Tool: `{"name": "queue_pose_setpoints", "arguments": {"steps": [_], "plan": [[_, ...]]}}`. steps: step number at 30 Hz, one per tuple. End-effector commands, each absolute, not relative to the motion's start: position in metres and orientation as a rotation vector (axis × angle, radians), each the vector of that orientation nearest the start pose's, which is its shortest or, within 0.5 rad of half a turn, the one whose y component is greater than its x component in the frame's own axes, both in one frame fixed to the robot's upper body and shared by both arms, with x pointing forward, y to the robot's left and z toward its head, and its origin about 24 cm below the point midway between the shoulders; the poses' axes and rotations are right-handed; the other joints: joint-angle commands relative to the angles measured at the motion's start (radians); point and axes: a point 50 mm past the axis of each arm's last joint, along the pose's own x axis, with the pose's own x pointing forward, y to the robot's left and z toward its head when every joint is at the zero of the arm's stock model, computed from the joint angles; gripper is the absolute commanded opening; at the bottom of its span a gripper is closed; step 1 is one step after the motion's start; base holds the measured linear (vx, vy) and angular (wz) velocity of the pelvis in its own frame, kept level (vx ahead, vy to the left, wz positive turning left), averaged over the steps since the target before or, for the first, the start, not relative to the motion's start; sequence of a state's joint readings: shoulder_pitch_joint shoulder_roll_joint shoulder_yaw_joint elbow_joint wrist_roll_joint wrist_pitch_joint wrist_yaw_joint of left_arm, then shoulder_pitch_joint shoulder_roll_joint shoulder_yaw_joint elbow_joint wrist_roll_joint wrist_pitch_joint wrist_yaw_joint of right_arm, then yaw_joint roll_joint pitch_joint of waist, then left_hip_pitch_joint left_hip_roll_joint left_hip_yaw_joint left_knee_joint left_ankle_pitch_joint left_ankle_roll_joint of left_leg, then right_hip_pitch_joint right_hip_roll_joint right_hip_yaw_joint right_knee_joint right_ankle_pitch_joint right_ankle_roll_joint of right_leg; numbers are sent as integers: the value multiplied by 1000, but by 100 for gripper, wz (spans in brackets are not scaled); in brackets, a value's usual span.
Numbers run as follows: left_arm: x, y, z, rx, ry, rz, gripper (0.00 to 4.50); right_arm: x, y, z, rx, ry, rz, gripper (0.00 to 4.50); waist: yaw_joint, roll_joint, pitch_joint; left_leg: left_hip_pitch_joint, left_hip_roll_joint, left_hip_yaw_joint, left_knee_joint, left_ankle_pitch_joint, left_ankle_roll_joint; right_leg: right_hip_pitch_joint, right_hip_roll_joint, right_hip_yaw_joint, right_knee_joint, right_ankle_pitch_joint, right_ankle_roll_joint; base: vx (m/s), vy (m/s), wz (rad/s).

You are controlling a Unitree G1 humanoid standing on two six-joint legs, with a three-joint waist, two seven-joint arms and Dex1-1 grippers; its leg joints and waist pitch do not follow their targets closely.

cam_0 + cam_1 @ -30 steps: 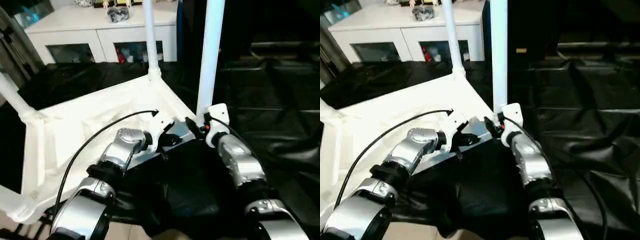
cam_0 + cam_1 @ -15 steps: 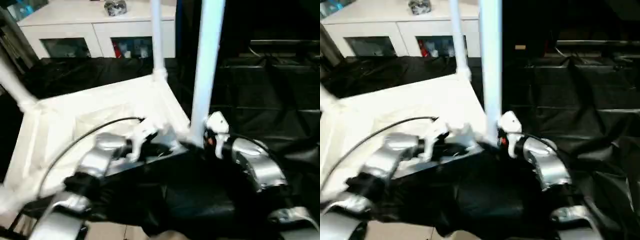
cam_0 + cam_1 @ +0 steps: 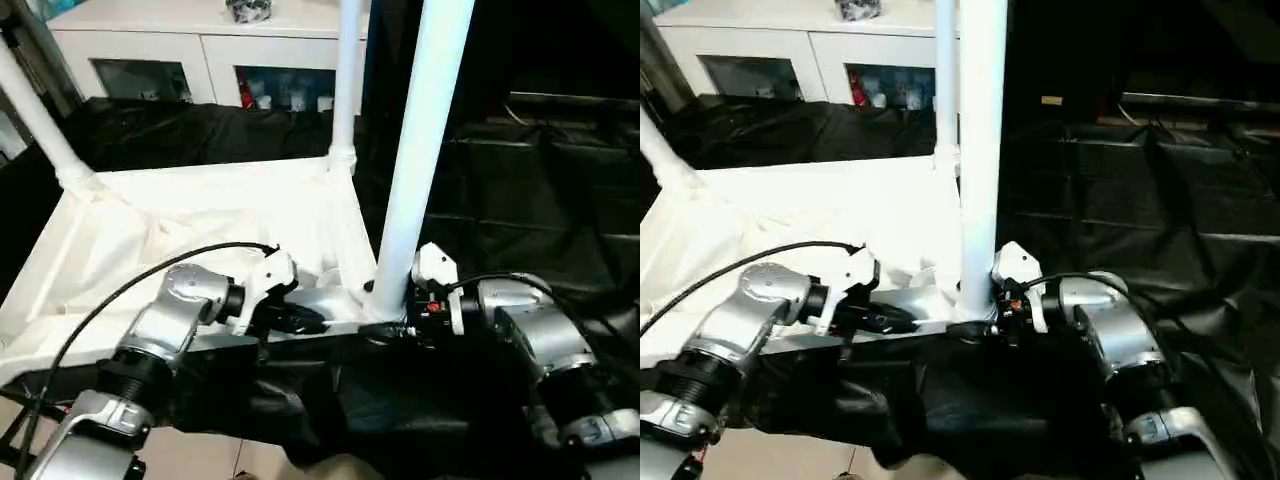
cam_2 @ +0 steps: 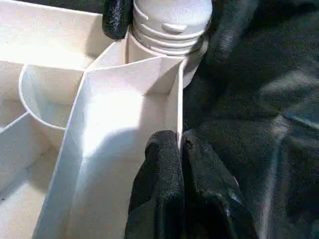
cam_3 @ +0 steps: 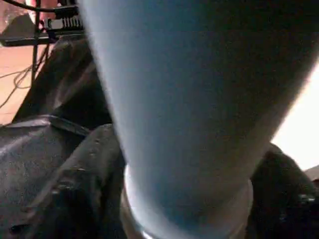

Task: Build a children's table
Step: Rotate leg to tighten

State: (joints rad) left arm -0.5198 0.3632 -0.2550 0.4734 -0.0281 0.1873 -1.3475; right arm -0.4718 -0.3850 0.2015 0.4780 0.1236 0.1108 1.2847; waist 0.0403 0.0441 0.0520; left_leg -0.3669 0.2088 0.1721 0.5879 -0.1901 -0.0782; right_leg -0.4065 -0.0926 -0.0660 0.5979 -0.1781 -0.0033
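Left eye view: upturned white plastic ribbed tabletop (image 3: 200, 215) on black sheet (image 3: 540, 200), L gripper (image 4: 182, 149) pinched on its wall, R gripper (image 3: 395, 325) clasping nearest white tubular leg (image 3: 415, 170) (upright in corner socket).

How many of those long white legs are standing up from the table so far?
3: the near leg between the right gripper's fingers, one at the far corner, one at the far left. A fourth may be hidden.

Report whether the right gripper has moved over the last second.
Yes. Judged against the near leg, the right gripper has swung round the leg's base: earlier it reached in from the near side, now from the right.
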Motion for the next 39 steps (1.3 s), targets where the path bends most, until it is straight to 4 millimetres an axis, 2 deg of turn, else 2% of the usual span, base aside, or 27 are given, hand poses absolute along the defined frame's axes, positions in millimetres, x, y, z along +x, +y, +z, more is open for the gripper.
{"name": "queue_pose_setpoints", "arguments": {"steps": [1, 7, 8, 9, 12, 13, 14, 15, 16, 17, 19, 20, 21, 22, 24, 26, 27, 28, 29, 32, 33, 34, 35, 36, 37, 39], "plan": [[299, 117, 67, 289, 379, -1541, 0, 294, -134, 45, -184, 393, 1431, 321, 5, -12, -71, 3, 17, 8, -59, -118, 115, 58, -39, 33, -49, -75, -297, 0, 0, 0], [297, 116, 67, 256, 377, -1538, 0, 290, -127, 37, -125, 398, 1417, 282, 8, -6, -69, 5, 18, 7, -61, -147, 91, 59, -38, 33, -52, -104, -294, 0, 0, 0], [298, 116, 67, 244, 375, -1530, 0, 290, -125, 35, -113, 398, 1406, 277, 7, 3, -70, 5, 17, 6, -61, -156, 85, 59, -38, 33, -52, -105, -294, 0, 0, 0], [298, 115, 67, 236, 372, -1521, 0, 290, -124, 34, -102, 396, 1390, 275, 6, -1, -70, 5, 16, 6, -61, -153, 81, 60, -38, 33, -51, -94, -296, 0, 0, 0], [300, 113, 65, 229, 375, -1488, 0, 291, -121, 31, -84, 394, 1348, 273, 1, -2, -70, 3, 14, 5, -62, -167, 73, 62, -38, 32, -53, -114, -291, 0, 0, 0], [308, 108, 61, 225, 372, -1378, 0, 296, -116, 25, -88, 390, 1226, 273, 0, 4, -69, 4, 15, 4, -63, -175, 69, 61, -38, 32, -54, -124, -290, 0, 0, 0], [312, 106, 60, 223, 370, -1325, 0, 298, -113, 22, -91, 389, 1166, 272, -8, 1, -64, 5, 13, 5, -65, -195, 56, 56, -36, 33, -61, -157, -283, 0, 0, 0], [316, 103, 58, 227, 362, -1274, 0, 301, -111, 19, -95, 393, 1103, 272, -8, 2, -64, 9, 12, 3, -67, -222, 36, 57, -40, 33, -66, -213, -268, 0, 0, 0], [316, 103, 58, 227, 362, -1274, 0, 301, -111, 19, -95, 393, 1103, 272, -12, 0, -61, 6, 10, 3, -69, -233, 30, 57, -39, 33, -70, -245, -257, 0, 0, 0], [324, 98, 56, 223, 368, -1163, 0, 308, -105, 13, -88, 398, 961, 272, -12, -4, -61, 8, 9, 1, -70, -248, 18, 57, -39, 32, -73, -298, -233, 0, 0, 0], [328, 89, 56, 209, 358, -1098, 0, 314, -100, 9, -41, 411, 825, 272, -16, -2, -55, 16, 5, 1, -72, -296, 1, 49, -40, 32, -84, -405, -202, 0, 0, 0], [330, 86, 56, 201, 356, -1075, 0, 315, -98, 7, -28, 415, 787, 272, -15, -11, -58, 17, 5, -2, -72, -298, -3, 51, -41, 33, -86, -419, -186, 0, 0, 0], [331, 84, 56, 199, 355, -1063, 0, 316, -97, 7, -22, 416, 767, 272, -13, -6, -58, 16, 6, -1, -74, -288, 3, 50, -39, 35, -86, -397, -185, 0, 0, 0], [332, 78, 57, 198, 347, -1041, 0, 318, -93, 5, -12, 420, 726, 272, -13, -11, -57, 16, 7, 0, -74, -287, 6, 48, -38, 35, -87, -390, -185, 0, 0, 0], [334, 67, 60, 190, 331, -1021, 0, 320, -84, 3, -11, 429, 669, 272, -11, -8, -61, 15, 5, 0, -74, -273, 9, 49, -38, 35, -83, -364, -187, 0, 0, 0], [332, 59, 62, 186, 321, -1044, 0, 318, -74, 4, -9, 427, 705, 272, -10, -9, -60, 12, 6, 0, -74, -265, 14, 50, -37, 35, -81, -331, -195, 0, 0, 0], [331, 56, 62, 189, 315, -1065, 0, 318, -69, 6, -5, 412, 732, 307, -9, -12, -60, 11, 6, 0, -75, -271, 21, 51, -37, 34, -81, -330, -193, 0, 0, 0], [330, 56, 62, 192, 313, -1072, 0, 318, -68, 7, 0, 408, 739, 307, -9, -11, -61, 10, 6, 0, -74, -270, 24, 51, -38, 35, -80, -330, -193, 0, 0, 0], [328, 53, 62, 206, 307, -1104, 0, 318, -64, 10, 23, 386, 762, 342, -9, -9, -61, 9, 6, 0, -75, -269, 26, 51, -38, 35, -81, -329, -191, 0, 0, 0], [325, 55, 63, 228, 287, -1159, 0, 320, -66, 13, 23, 369, 782, 347, -9, -7, -62, 9, 7, 0, -74, -271, 28, 51, -40, 36, -81, -325, -193, 0, 0, 0], [324, 58, 63, 237, 288, -1187, 0, 322, -69, 16, 15, 361, 792, 361, -9, -1, -62, 8, 7, -1, -75, -269, 28, 51, -39, 36, -80, -311, -197, 0, 0, 0], [324, 59, 63, 238, 288, -1195, 0, 323, -70, 17, 7, 358, 793, 375, -11, -4, -62, 7, 6, 0, -75, -269, 29, 51, -38, 35, -80, -308, -198, 0, 0, 0], [321, 63, 64, 249, 289, -1246, 0, 325, -78, 21, -32, 342, 818, 390, -10, 1, -62, 5, 6, -2, -76, -266, 30, 54, -40, 35, -79, -305, -200, 0, 0, 0], [319, 66, 64, 256, 291, -1270, 0, 326, -81, 22, -48, 336, 834, 390, -13, -2, -65, 3, 5, -1, -74, -259, 35, 57, -40, 35, -78, -290, -204, 0, 0, 0], [317, 68, 64, 262, 292, -1307, 0, 326, -86, 25, -62, 324, 873, 390, -12, -1, -69, 3, 6, -1, -72, -241, 37, 58, -40, 35, -74, -260, -211, 0, 0, 0], [314, 73, 64, 271, 302, -1354, 0, 325, -94, 30, -75, 312, 943, 390, -8, 5, -72, 6, 11, 2, -66, -198, 59, 57, -38, 36, -62, -131, -260, 0, 0, 0]]}}
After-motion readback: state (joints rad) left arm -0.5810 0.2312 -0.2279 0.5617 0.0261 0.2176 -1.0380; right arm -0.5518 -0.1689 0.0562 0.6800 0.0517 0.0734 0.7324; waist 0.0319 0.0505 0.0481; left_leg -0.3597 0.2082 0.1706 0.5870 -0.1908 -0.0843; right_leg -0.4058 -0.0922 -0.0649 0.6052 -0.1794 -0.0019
